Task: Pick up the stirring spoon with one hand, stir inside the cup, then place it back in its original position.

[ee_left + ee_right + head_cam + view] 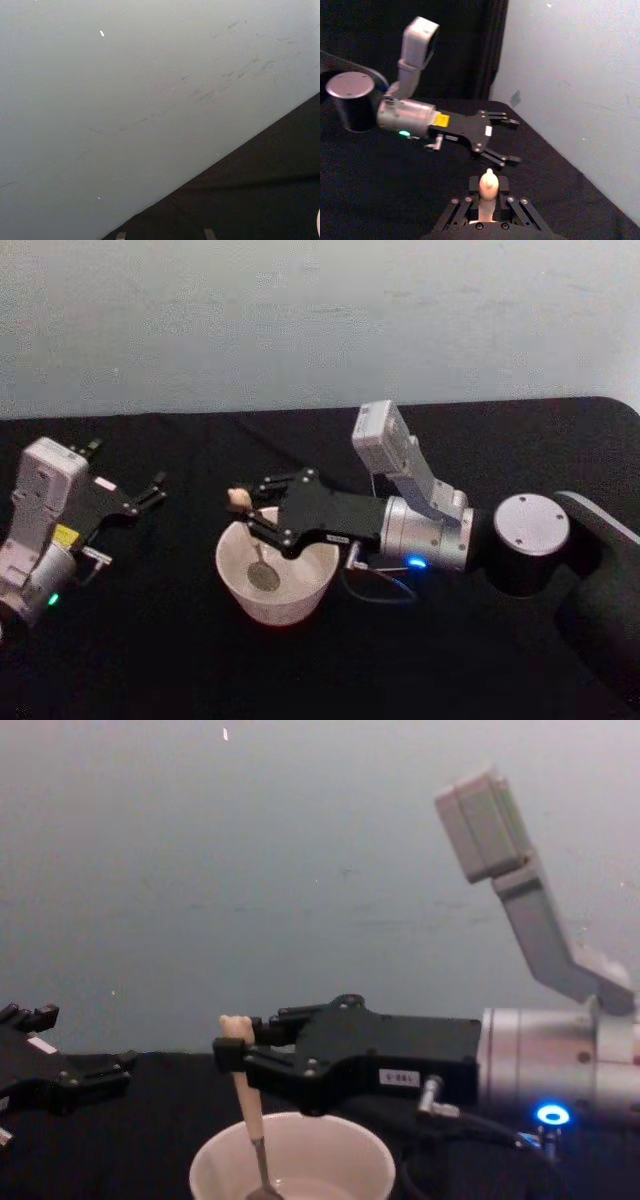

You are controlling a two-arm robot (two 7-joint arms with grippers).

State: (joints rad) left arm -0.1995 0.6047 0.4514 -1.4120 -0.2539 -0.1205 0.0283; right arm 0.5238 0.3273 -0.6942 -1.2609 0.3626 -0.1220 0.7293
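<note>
— Where do we find the slim stirring spoon (258, 555) with the beige bear-topped handle and shiny round metal bowl?

— We see it standing nearly upright in the wide, round, cream-white cup (283, 608). Its metal bowl is low inside, near the cup's floor, and we cannot tell whether it touches. The bear head rises above the rim.

— And what holds it?

— Our black right pincer (255, 510) reaches in from the right, level above the cup's rim. Its fingers are closed narrowly on the beige handle just below the bear head. The chest view shows the same grip (228, 1055).

— And our other arm?

— Our left pincer (150, 492) is over the black bench (150, 640), well apart to the cup's left. Its fingers are spread wide with nothing between them.
</note>
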